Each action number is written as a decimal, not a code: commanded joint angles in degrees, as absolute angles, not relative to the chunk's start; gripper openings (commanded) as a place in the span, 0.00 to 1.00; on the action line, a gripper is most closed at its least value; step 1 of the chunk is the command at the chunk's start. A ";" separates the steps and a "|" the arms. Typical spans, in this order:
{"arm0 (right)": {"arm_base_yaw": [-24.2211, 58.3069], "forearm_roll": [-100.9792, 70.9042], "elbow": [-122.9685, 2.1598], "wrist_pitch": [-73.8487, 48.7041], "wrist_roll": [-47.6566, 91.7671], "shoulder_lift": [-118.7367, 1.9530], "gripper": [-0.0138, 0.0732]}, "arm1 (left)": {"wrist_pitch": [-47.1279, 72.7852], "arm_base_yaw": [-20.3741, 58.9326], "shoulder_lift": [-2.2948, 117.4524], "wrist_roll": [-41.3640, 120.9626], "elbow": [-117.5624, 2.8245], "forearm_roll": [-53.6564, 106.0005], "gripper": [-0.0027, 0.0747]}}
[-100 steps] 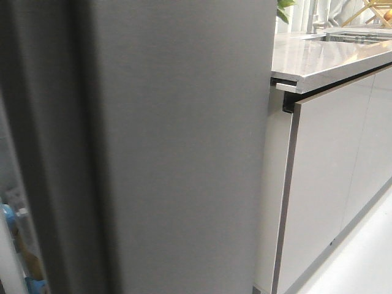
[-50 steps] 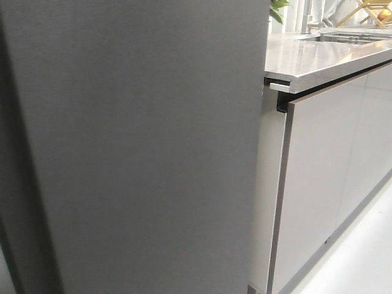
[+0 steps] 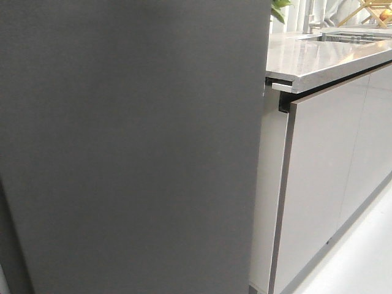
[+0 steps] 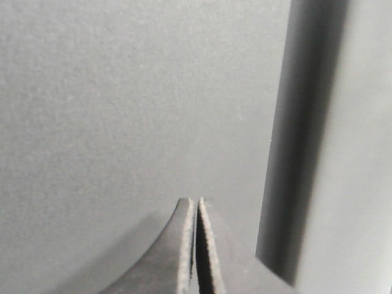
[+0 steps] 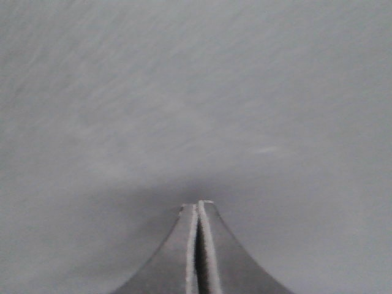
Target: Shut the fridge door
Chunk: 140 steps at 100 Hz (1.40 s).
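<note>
The fridge door (image 3: 128,147) is a tall matte dark grey slab that fills most of the front view; its white lining and bins are hidden. My left gripper (image 4: 196,201) is shut and empty, its tips at or very near the door's grey face (image 4: 122,98), beside a darker vertical seam (image 4: 306,135). My right gripper (image 5: 197,204) is shut and empty, its tips close against the grey face (image 5: 196,92), with a shadow at the tips. Neither gripper shows in the front view.
A pale grey glossy cabinet door (image 3: 318,184) stands right of the fridge under a grey countertop (image 3: 318,58). A sink (image 3: 352,37), a green plant (image 3: 280,6) and a wooden rack (image 3: 373,12) are at the far end. White floor (image 3: 361,257) lies at the lower right.
The dark grey door has swung across the front view. The gap at the left with the fridge contents has closed from sight, and the door's face now covers that side.
</note>
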<state>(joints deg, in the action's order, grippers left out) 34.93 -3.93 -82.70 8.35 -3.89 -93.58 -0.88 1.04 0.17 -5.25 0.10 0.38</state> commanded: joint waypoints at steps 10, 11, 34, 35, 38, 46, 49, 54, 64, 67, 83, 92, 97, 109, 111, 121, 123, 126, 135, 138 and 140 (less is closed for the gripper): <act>32.13 -4.05 -84.54 11.77 -3.73 -90.52 0.07 | -5.28 1.30 1.26 -5.45 1.70 0.48 0.01; 32.03 -4.05 -84.54 11.65 -3.73 -90.36 0.07 | -5.28 1.30 1.26 -5.45 1.70 0.48 0.01; 29.03 -3.83 -79.54 11.32 -3.07 -84.76 0.07 | -5.28 1.30 1.26 -5.45 1.70 0.48 0.01; 28.91 -3.84 -78.90 11.32 -3.07 -84.46 0.07 | -5.28 1.30 1.26 -5.45 1.70 0.48 0.01; 28.24 -3.84 -77.57 11.45 -3.07 -83.17 0.07 | -5.28 1.30 1.26 -5.45 1.70 0.48 0.01; 26.50 -3.84 -73.12 11.83 -3.07 -78.69 0.07 | -5.28 1.30 1.26 -5.45 1.70 0.48 0.01; 25.80 -3.73 -71.57 11.83 -3.07 -77.03 0.07 | -5.28 1.30 1.26 -5.45 1.70 0.48 0.01; 24.37 -3.40 -68.37 11.83 -3.07 -73.45 0.07 | -5.28 1.30 1.26 -5.45 1.70 0.48 0.01; 21.52 -3.16 -63.15 11.97 -3.07 -66.73 0.07 | -5.28 1.30 1.26 -5.45 1.70 0.48 0.01; 20.42 -3.02 -61.15 11.97 -3.07 -64.24 0.07 | -5.28 1.30 1.26 -5.45 1.70 0.48 0.01; 15.31 -2.92 -52.00 11.97 -3.07 -53.81 0.07 | -5.28 1.30 1.26 -5.45 1.70 0.48 0.01; 12.52 -2.92 -46.94 11.55 -3.07 -48.47 0.07 | -5.28 1.30 1.26 -5.45 1.70 0.48 0.01; 10.73 -2.92 -44.22 11.46 -3.07 -45.61 0.07 | -5.28 1.30 1.26 -5.45 1.70 0.48 0.01; 7.55 -2.92 -37.50 11.32 -3.07 -38.60 0.07 | -5.28 1.30 1.26 -5.45 1.70 0.48 0.01; 7.00 -2.80 -36.31 11.32 -3.07 -37.85 0.07 | -5.28 1.30 1.26 -5.45 1.70 0.48 0.01; 4.68 -2.80 -30.73 11.32 -3.07 -32.27 0.07 | -5.28 1.30 1.26 -5.45 1.70 0.48 0.01; 4.28 -2.80 -29.56 11.32 -3.07 -31.17 0.07 | -5.28 1.30 1.26 -5.45 1.70 0.48 0.01; 3.77 -2.80 -27.57 11.32 -3.07 -29.69 0.07 | -5.28 1.30 1.26 -5.45 1.70 0.48 0.01; 2.19 -2.71 -22.89 11.32 -3.07 -24.89 0.07 | -5.28 1.30 1.26 -5.45 1.70 0.48 0.01; 1.75 -2.32 -20.98 11.32 -3.07 -23.46 0.07 | -5.28 1.30 1.26 -5.45 1.70 0.48 0.01; 1.47 -2.17 -19.83 11.32 -3.07 -22.41 0.07 | -5.28 1.30 1.26 -5.45 1.70 0.48 0.01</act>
